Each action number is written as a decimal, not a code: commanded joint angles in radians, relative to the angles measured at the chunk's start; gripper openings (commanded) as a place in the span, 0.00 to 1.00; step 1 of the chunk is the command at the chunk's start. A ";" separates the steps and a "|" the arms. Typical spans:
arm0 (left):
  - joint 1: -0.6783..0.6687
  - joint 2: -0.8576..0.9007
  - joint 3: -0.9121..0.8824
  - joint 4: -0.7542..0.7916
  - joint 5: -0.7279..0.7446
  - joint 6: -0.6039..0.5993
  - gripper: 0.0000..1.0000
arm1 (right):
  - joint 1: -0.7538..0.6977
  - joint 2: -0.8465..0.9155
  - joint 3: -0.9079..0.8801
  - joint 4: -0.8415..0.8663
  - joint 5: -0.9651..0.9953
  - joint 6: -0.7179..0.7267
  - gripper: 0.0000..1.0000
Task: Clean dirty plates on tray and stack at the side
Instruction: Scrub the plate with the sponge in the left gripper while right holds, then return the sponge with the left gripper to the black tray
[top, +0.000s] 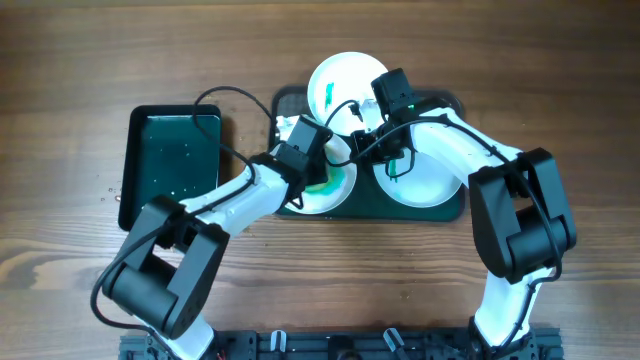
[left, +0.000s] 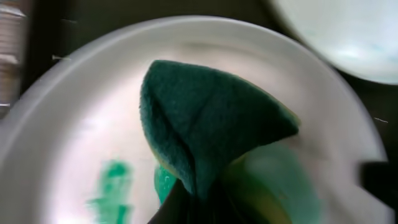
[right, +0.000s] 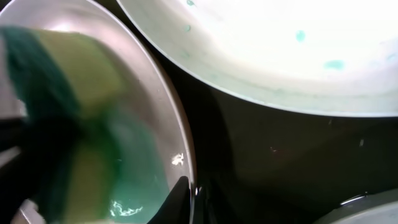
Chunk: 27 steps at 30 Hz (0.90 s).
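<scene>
Just below the left gripper (top: 316, 168), its sponge (left: 205, 124) touches a plate (left: 68, 118).

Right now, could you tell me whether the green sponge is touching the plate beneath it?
Touching. The right wrist view shows the sponge pressed flat on the plate, with the teal smear spread at its edge.

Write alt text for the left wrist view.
A folded dark green sponge, pinched at its lower end, covers the middle of a white plate, with a teal-green smear at lower left. A second plate shows at upper right, dark tray between them.
</scene>
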 joint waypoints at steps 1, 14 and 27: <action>0.015 -0.018 -0.022 -0.071 -0.330 -0.016 0.04 | 0.000 0.019 0.005 0.006 -0.021 0.004 0.08; 0.022 -0.019 -0.022 0.019 0.224 -0.009 0.04 | 0.000 0.019 0.005 0.008 -0.021 0.004 0.07; 0.027 0.012 -0.022 -0.180 -0.540 0.014 0.04 | 0.000 0.019 0.005 0.009 -0.021 0.003 0.07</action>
